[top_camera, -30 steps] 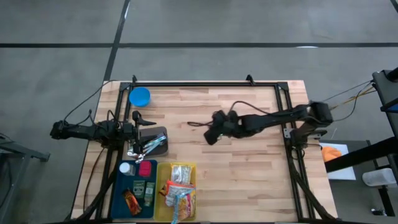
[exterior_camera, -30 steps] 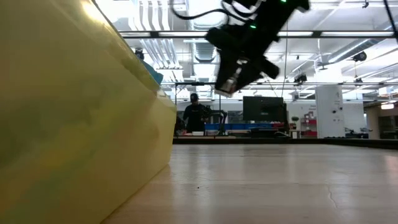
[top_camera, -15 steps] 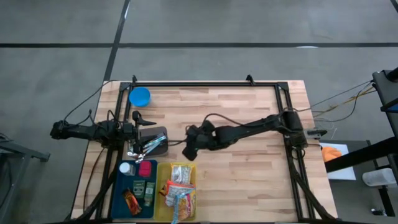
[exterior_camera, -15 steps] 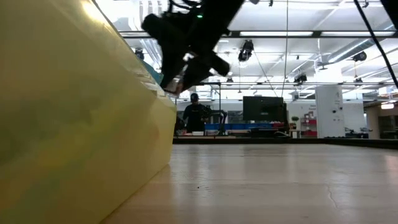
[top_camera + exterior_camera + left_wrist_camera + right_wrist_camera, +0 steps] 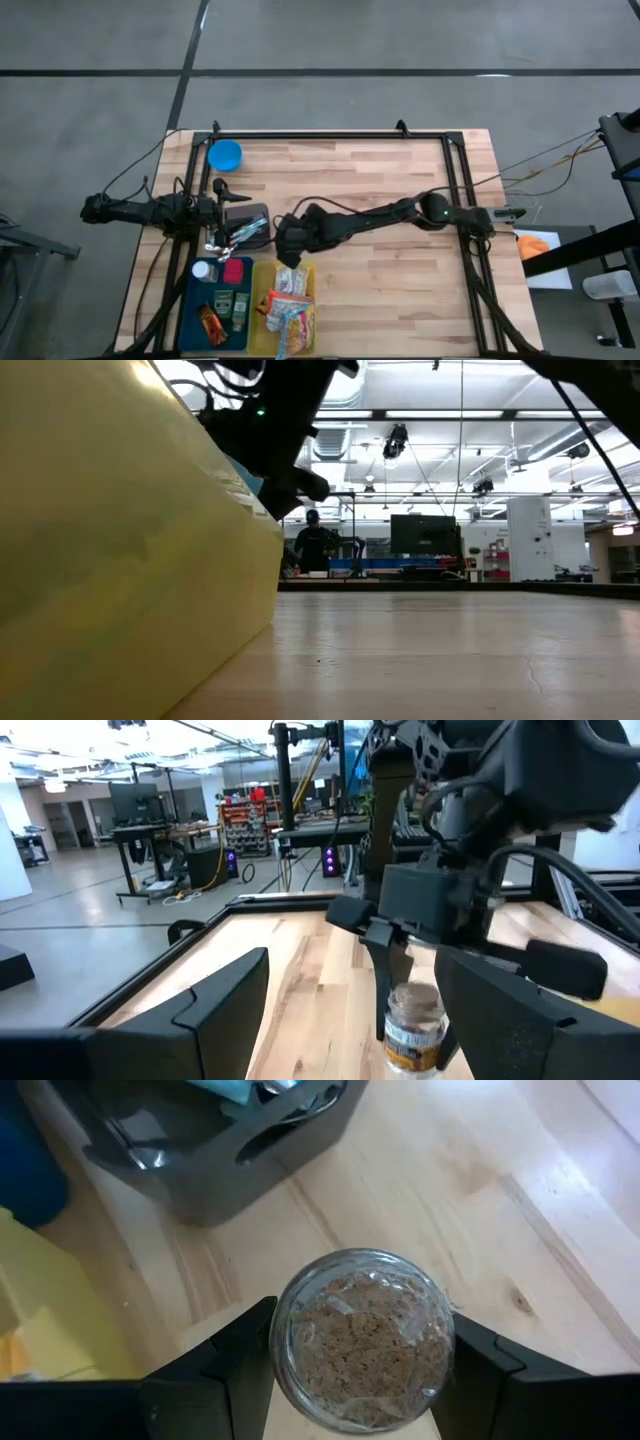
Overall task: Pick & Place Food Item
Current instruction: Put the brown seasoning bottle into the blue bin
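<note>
The right gripper [image 5: 291,240] is clamped on a jar [image 5: 360,1340], held upright. The yellow bin [image 5: 258,300] lies just at its six o'clock. The left gripper [image 5: 215,212] waits at nine o'clock, fingers apart.

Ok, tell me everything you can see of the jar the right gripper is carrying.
The jar is small, clear and glass-like, filled with brown granules and wrapped in a pale printed label. It hangs upright between the right gripper's two dark fingers, which press its opposite sides, and nothing else touches it. It is above the wooden table, beside the dark grey caddy and near the yellow bin's edge.
</note>
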You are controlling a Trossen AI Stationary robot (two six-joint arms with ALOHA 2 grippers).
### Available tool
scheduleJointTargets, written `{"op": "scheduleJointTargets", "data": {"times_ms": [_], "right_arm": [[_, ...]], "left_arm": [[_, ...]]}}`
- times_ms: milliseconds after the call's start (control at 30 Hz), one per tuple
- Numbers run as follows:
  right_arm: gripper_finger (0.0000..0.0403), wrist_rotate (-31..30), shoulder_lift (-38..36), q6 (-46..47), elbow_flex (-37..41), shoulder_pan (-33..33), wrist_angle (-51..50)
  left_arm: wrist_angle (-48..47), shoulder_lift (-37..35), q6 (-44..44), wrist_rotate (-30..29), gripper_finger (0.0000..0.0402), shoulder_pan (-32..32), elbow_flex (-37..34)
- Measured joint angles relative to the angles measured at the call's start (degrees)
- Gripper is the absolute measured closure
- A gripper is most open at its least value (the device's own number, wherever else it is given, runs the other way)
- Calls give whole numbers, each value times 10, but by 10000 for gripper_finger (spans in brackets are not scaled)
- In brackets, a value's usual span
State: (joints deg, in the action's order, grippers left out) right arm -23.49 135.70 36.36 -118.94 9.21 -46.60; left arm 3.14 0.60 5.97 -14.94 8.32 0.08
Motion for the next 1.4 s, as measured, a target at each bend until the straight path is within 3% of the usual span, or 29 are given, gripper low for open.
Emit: {"op": "scheduleJointTargets", "data": {"times_ms": [300, 1400], "right_arm": [[202, 1, 49, 3, -45, 0, -28], [202, 40, 51, 39, 10, 0, -8]], "left_arm": [[0, 7, -1, 0, 115, 0, 0], [0, 11, -1, 0, 115, 0, 0]]}}
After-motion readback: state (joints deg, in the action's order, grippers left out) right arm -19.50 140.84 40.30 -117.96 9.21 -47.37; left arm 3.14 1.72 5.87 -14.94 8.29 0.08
